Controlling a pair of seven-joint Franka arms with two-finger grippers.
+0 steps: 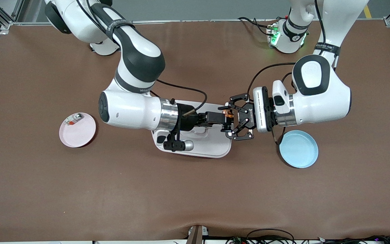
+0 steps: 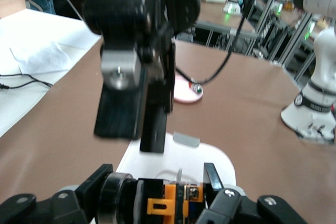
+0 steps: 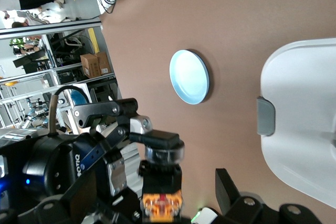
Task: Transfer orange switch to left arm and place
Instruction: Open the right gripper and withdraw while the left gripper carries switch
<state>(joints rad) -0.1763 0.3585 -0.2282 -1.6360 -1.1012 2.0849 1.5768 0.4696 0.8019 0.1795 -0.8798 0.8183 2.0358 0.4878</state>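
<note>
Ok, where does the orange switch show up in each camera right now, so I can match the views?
Front view: the orange switch sits between the right gripper and the left gripper, over the end of the box.
Left wrist view: bottom centre, just above the box.
Right wrist view: bottom edge.
Shared landmark: the white box with its grey clasp.

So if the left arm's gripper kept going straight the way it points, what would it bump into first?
Probably the right gripper; it has its fingers spread around the orange switch held by the left gripper, above the box.
</note>
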